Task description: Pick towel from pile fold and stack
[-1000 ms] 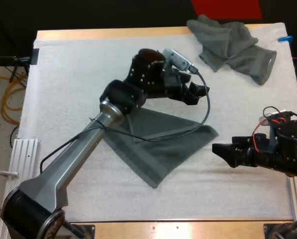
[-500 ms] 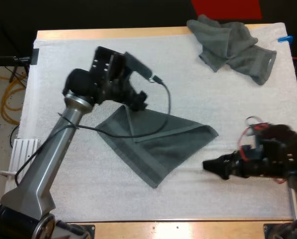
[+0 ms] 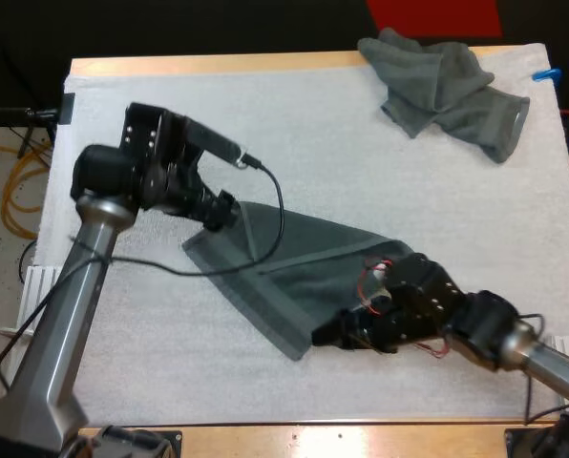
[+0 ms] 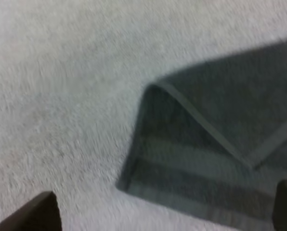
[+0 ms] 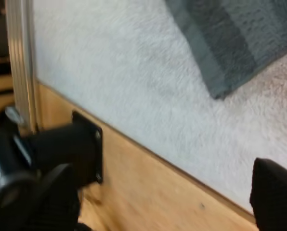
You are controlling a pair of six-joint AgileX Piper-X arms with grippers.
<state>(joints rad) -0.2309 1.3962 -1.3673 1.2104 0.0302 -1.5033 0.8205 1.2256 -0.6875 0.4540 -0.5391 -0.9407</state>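
Early-to-middle of the task, judging by the layout. One dark grey-green towel [image 3: 304, 272] out on the middle of the white mat [image 3: 151, 114], lying flat with one layer folded over into a rough triangle, hems plain in the left wrist view. Left gripper [image 3: 218, 212] open, fingers apart and clear of the cloth, hovering at that towel's far-left corner. Right gripper [image 3: 334, 334] open too, empty, still well above the near corner of the same towel. Crumpled pile [image 3: 447, 91] untouched at the mat's far right corner, well apart. Left to do, probably: finishing and squaring the fold, starting a stack, then more from the pile.
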